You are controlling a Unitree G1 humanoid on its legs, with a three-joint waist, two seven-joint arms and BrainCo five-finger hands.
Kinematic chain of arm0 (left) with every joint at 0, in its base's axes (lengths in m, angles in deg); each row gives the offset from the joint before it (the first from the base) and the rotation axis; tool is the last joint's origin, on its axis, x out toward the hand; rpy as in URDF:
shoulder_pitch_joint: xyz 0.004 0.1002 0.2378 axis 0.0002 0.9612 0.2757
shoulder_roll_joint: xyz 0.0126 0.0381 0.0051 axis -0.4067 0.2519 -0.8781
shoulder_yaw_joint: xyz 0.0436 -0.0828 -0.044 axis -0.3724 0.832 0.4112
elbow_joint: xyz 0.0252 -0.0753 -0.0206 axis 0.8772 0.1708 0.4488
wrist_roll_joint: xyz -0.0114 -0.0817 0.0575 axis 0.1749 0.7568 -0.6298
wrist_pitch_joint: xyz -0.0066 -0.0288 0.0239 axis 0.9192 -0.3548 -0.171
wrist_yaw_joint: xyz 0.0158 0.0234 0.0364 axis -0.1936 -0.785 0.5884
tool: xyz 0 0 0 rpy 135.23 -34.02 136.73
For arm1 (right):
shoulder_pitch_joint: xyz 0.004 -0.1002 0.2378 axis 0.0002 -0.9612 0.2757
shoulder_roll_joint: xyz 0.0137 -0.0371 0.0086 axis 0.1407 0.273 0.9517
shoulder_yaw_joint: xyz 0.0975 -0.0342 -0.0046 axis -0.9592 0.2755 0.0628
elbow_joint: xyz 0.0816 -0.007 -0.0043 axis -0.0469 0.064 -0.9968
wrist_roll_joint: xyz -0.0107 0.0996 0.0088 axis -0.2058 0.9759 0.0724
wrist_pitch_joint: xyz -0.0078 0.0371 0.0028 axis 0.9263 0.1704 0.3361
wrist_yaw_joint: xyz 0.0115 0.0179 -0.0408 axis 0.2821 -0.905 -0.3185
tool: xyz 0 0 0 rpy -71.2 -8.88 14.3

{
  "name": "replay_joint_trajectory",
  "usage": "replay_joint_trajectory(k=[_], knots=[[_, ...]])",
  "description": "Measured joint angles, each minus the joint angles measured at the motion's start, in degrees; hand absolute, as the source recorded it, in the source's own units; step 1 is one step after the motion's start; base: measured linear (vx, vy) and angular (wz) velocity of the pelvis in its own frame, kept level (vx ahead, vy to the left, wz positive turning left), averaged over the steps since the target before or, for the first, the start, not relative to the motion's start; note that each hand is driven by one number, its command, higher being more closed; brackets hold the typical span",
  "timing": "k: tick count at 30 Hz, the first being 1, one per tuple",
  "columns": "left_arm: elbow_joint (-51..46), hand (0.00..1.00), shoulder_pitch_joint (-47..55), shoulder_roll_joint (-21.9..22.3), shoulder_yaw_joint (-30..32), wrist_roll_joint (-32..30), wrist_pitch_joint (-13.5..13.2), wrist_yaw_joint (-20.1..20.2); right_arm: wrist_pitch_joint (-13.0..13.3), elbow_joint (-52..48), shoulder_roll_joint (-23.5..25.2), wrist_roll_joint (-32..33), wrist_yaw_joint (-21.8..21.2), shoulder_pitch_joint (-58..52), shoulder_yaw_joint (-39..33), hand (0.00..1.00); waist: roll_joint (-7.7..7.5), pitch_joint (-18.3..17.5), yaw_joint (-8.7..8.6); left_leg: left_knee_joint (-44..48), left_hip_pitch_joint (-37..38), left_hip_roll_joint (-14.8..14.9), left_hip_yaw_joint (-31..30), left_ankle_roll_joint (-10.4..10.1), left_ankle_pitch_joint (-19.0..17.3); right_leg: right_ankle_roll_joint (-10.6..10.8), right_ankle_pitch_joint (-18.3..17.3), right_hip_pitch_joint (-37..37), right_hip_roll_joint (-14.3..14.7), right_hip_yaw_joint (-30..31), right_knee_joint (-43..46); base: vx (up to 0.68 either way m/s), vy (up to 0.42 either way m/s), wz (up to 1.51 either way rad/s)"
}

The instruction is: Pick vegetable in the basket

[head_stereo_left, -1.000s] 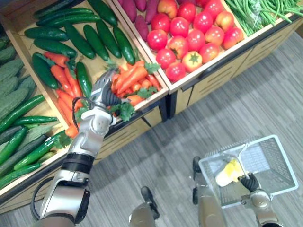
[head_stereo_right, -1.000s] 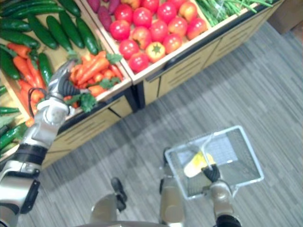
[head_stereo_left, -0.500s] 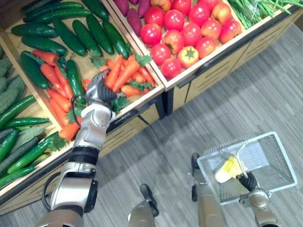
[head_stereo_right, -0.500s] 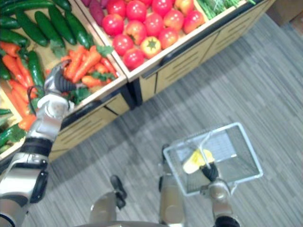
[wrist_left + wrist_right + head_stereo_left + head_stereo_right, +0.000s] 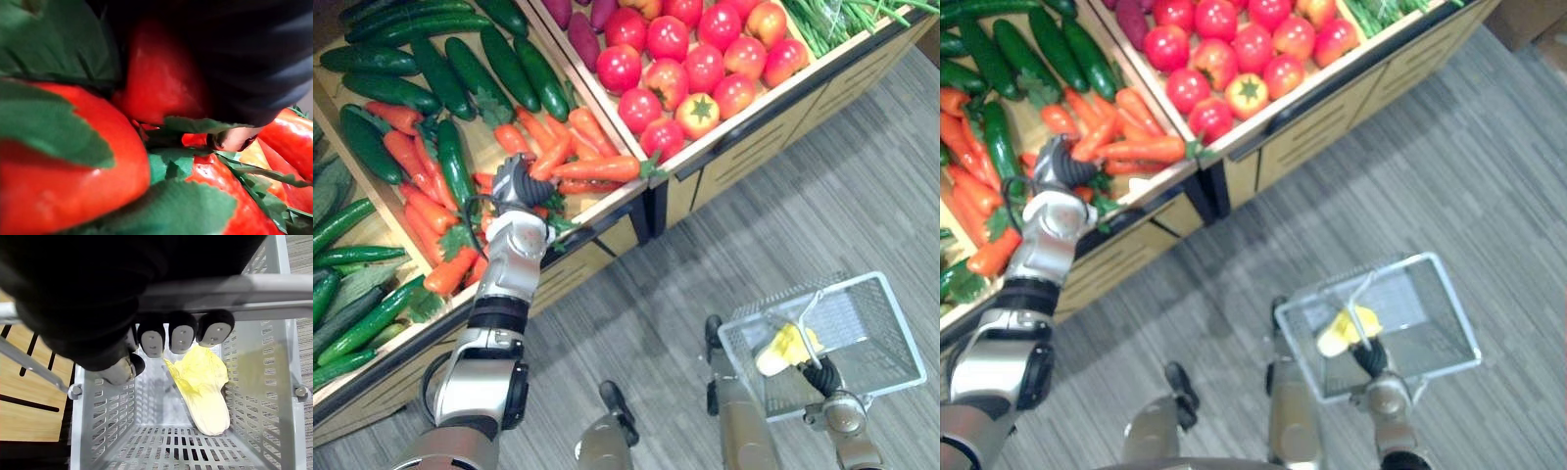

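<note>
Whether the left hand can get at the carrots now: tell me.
Probably yes: the left hand sits among the carrots, and nothing covers their open bin. The right hand holds the basket handle.

You've got a wooden display stand [image 5: 783,137] running across the top of the head view, split into bins. Dark green cucumbers [image 5: 460,69] lie in the upper left bin, with slimmer, brighter ones [image 5: 362,323] down at the lower left edge. Red tomatoes [image 5: 705,59] fill the upper middle bin, and one [image 5: 697,115] shows a green star-shaped stem. Purple sweet potatoes [image 5: 578,12] sit at the top edge just left of them, and green beans [image 5: 832,20] in the upper right corner. Grey striped floor [image 5: 822,215] covers the right and bottom.
</note>
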Motion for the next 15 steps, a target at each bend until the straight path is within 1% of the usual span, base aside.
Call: replay_joint_trajectory(k=[4, 8, 10, 13, 15], knots=[[-0.14, 1.0, 0.16, 0.17, -0.1, -0.01, 0.0, -0.05, 0.02, 0.87, 0.02, -0.01, 0.01, -0.35, 0.42, 1.0, 0.0, 0.0, -0.2, 0.03, 0.28, 0.0, -1.61, 0.05, 0.03, 0.01, -0.01, 1.62, -0.3, -1.23, -0.08, -0.03, -0.019, 0.15], [-0.99, 1.0, 0.98, 0.08, -0.12, -0.02, -0.03, -0.34, 0.05, 3.15, 0.03, -0.01, 0.03, -0.35, 0.39, 1.0, -0.02, 0.0, 0.13, 0.2, 0.83, -0.17, -3.39, 0.18, 0.12, 0.02, -0.04, 3.55, -0.59, -2.67, -0.34, -0.03, -0.011, 0.21], [-4.22, 1.0, 1.96, -0.02, -0.24, -0.02, -0.11, -0.59, 0.05, 4.73, -0.02, -0.01, 0.05, -0.31, 0.25, 1.0, -0.1, -0.03, 0.7, 0.21, 0.82, -0.49, -4.92, 0.33, 0.43, 0.02, -0.04, 4.42, -0.61, -3.68, -0.59, -0.03, -0.012, 0.25], [-6.57, 1.0, 2.42, -0.64, -0.26, -0.04, -0.18, -0.66, -0.05, 5.47, -0.02, -0.04, 0.04, -0.31, 0.2, 1.0, -0.14, -0.06, 0.82, 0.01, 0.78, -0.78, -6.41, 0.44, 0.81, 0.02, -0.04, 5.44, -0.97, -4.91, -0.9, -0.03, -0.008, 0.28], [-7.87, 1.0, 2.81, -1.88, -0.27, -0.08, -0.2, -0.65, -0.05, 6.29, -0.04, -0.1, 0.0, 0.06, 0.22, 1.0, -0.22, -0.11, 0.87, 0.03, 0.81, -1.02, -7.57, 0.54, 0.95, 0.02, -0.04, 6.38, -1.32, -5.87, -1.15, -0.02, 0.004, 0.23]])
